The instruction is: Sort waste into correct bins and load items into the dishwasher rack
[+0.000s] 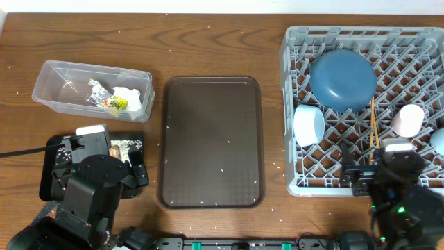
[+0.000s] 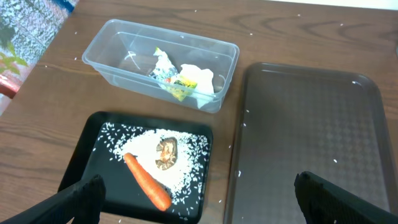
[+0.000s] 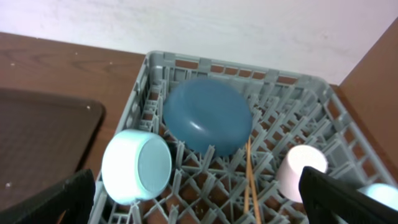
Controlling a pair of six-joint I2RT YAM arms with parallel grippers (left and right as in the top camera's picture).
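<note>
Chopsticks (image 3: 250,180) lie in the dishwasher rack (image 3: 205,62) straight ahead of your right gripper (image 3: 198,186), their long axis running away from it, its jaws apart and empty, as on your left gripper (image 2: 198,186) by the black tray (image 2: 93,143); nothing looks left to move.

1. White-flecked wooden table (image 1: 208,42), dark brown with visible grain.
2. Clear tub (image 1: 55,76) sits at the far left, slightly skewed.
3. Black tray (image 2: 93,168) lies just in front of the tub, not touching it.
4. Brown tray (image 1: 211,139) lies mid-table, apart from both.
5. Grey rack (image 1: 288,104) stands on the right, near the brown tray.
</note>
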